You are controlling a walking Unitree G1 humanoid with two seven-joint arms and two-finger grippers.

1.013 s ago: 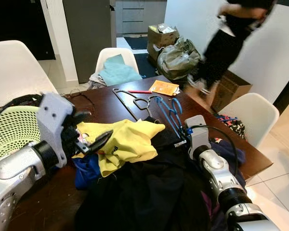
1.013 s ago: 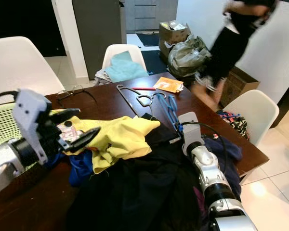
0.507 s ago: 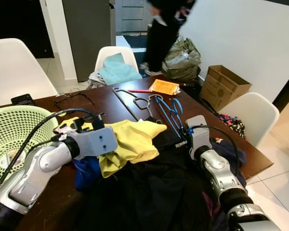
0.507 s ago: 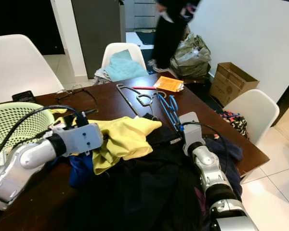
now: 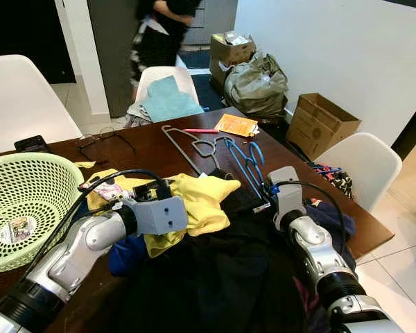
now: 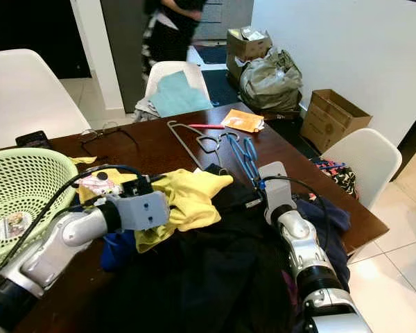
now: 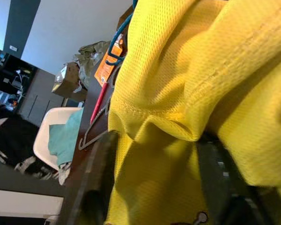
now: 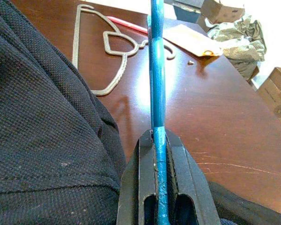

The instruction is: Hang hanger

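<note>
1. The right gripper is being held with its jaws pressed tight on the bar of the blue hanger, so that no gap is being left on either side of the bar; the hanger is running straight out ahead of the jaws over the brown bench.
2. A heap of black clothing is lying just beside and beneath these jaws, at the near edge of the bench.
3. The left gripper is being pushed into the yellow mesh shirt; its two fingers are being seen spread apart, with a fold of the yellow cloth lying between them, though whether the cloth is being gripped cannot be told.
4. A blue garment is lying under the shirt, below the left arm.
5. Beyond the right jaws, a bare metal hanger is lying flat beside the blue one, their hooks close together.
6. Farther ahead, a red pen and an orange leaflet are lying near the far edge.
7. A green basket is standing off to the outer side of the left jaws.
8. A person is being seen, blurred, behind the white chair at the far side.
</note>
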